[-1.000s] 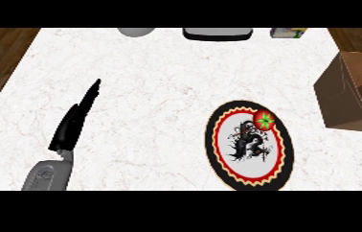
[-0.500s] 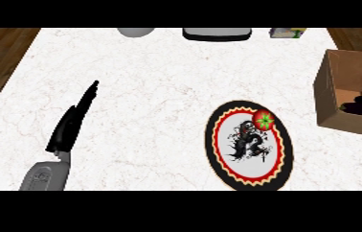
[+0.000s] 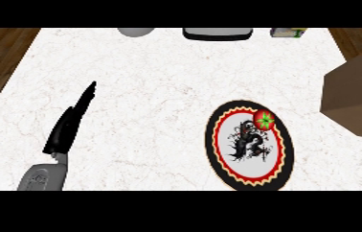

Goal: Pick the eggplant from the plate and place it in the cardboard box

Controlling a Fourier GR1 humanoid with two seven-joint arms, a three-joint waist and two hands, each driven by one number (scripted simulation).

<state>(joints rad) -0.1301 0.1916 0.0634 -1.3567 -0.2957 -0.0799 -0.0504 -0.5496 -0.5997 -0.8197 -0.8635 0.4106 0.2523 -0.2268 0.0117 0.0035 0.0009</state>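
The round plate point(image 3: 249, 147) lies on the white counter at the lower right. It has a black rim, a red band and a white middle with a black figure, and a small red tomato with a green top lies on it. No eggplant shows on it or anywhere else. The brown cardboard box point(image 3: 346, 97) is cut off by the right edge, just right of the plate; only its outer sides show, not its inside. My left hand point(image 3: 67, 125) rests open at the lower left, fingers straight and pointing up, far from plate and box. My right hand does not show.
Along the counter's far edge stand a grey rounded thing point(image 3: 136, 31), a dark tray-like object point(image 3: 218, 33) and a small green and white pack point(image 3: 288, 32). Wooden floor shows past the counter's left and right edges.
The box looks different: half a second ago its open inside showed with a dark thing at the edge, now only brown sides show. My left hand and the plate have not moved.
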